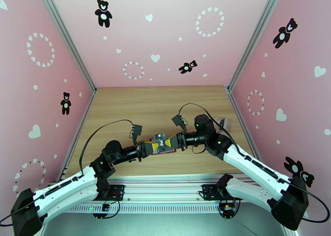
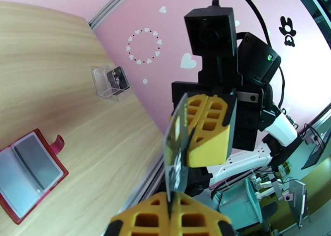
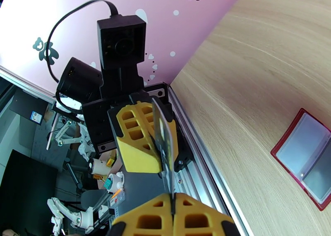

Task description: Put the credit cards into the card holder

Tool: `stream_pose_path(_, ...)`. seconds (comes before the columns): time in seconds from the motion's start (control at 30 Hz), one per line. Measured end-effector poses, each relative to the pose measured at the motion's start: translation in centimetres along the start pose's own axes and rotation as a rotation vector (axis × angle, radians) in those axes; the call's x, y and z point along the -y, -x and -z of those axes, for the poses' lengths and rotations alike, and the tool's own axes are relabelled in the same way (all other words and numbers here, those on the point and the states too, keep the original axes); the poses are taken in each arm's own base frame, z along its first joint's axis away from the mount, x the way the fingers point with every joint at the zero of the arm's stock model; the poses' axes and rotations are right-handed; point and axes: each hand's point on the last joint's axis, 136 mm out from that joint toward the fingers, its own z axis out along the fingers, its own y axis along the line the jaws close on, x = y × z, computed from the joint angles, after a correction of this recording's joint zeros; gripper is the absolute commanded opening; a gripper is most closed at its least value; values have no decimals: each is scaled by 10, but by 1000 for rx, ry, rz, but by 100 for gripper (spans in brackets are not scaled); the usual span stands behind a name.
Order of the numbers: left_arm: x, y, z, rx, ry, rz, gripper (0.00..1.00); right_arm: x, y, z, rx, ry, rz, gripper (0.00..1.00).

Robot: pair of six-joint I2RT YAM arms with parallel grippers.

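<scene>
Clamps the left gripper (image 2: pixel 170 208) shut on one end of a thin credit card (image 2: pixel 176 150), dark grey with pale print, held on edge in mid-air. Pinches the opposite end in the clenched right gripper (image 3: pixel 173 210), probably a hand-over to re-grip it for sliding in. Has the dark red card holder (image 2: pixel 31 177) lying open on the tabletop (image 2: pixel 62 46) just beneath, grey pockets up to receive it.
</scene>
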Motion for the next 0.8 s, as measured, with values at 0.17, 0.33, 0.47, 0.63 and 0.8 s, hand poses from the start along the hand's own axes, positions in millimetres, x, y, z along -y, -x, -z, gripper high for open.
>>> stream_pose_path(0.17,1,-1,0,-5,-4,1,0,-2,0,0,-1,11,20,10)
stream_pose_path(0.33,2,-2,0,-12,-9,1,0,-3,-1,0,-4,19,32,13)
stream_pose_path(0.47,4,-5,0,-28,-22,1,0,-6,-3,-1,-11,32,41,17)
stream_pose_path(0.63,4,-6,-2,-40,-29,2,0,-8,-3,-2,-13,41,59,13)
stream_pose_path(0.8,4,-7,-3,-42,-31,0,18,-7,-3,-2,-11,41,70,0)
